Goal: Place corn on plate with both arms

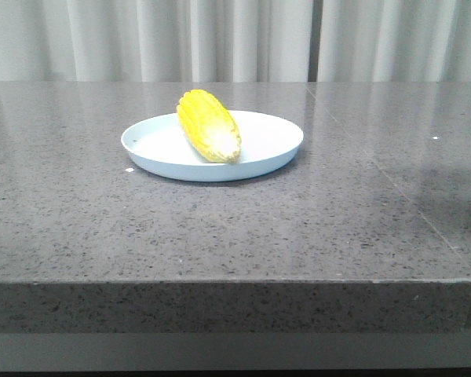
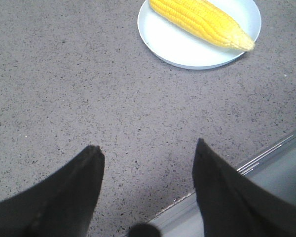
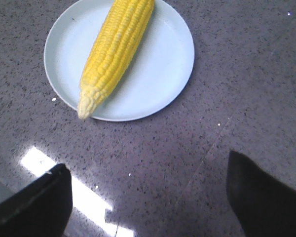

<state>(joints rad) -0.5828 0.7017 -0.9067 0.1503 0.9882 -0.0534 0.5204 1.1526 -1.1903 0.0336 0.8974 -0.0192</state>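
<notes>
1. Resting on the plate point(image 1: 153, 149), the corn point(image 1: 208, 126) lies diagonally, its paler tip reaching the near rim; the plate sits on the grey speckled table point(image 1: 78, 220).
2. Left gripper point(image 2: 148, 153): fingers spread, nothing between them, held above bare tabletop well apart from the plate near the table edge.
3. Right gripper point(image 3: 148, 173): fingers spread, empty, near the plate but not touching it.
4. Judgement: placement appears complete.
5. Handling: the ear looks rigid and fairly light; its rounded, kernelled surface may roll. Grip across the thick mid-body, not the tapered tip.
</notes>
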